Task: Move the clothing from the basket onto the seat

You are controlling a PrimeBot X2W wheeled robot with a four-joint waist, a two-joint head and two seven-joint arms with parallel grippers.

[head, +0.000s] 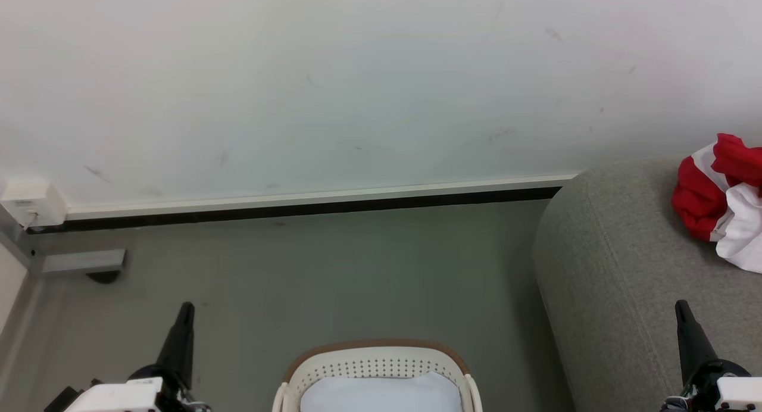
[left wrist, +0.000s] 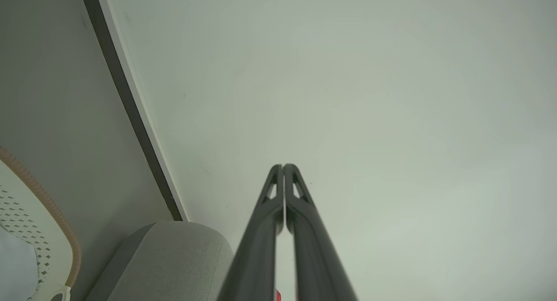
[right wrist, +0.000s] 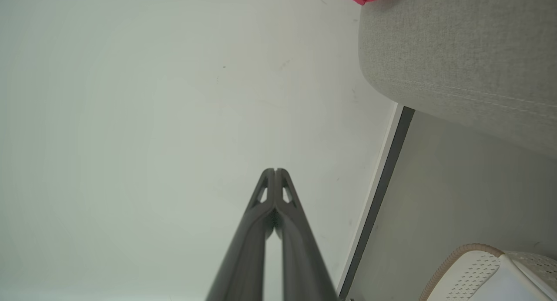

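**Red garment on the seat, both arms empty: the transfer looks finished**

A pale wall (head: 357, 72), scuffed with faint dark marks, closes off the back of the room. It meets a dull grey-green floor (head: 297, 269) along a white skirting with a black strip beneath.

The seat (head: 625, 251), a grey upholstered sofa with a rounded end and a stitched seam, fills the right of the head view. The basket (head: 375, 364) stands on the floor just beside the sofa's end, cream-white and perforated under a brown rim.

The clothing (head: 708, 197) lies crumpled on the sofa's top at the far right, red folds over white, well apart from the basket. A plain pale cloth (head: 381, 394) lies inside the basket.

The left gripper (head: 186, 309) hangs over bare floor to the basket's left. The right gripper (head: 683, 308) hangs over the sofa's front, short of the garment. Each has its two dark fingers pressed together tip to tip, with nothing between them.

With the garment out of the basket and resting on the upholstery, the one step of the task appears complete. The next move would seem to call for no new grasp, only that the arms stay clear of the heap and leave the pale cloth where it is.
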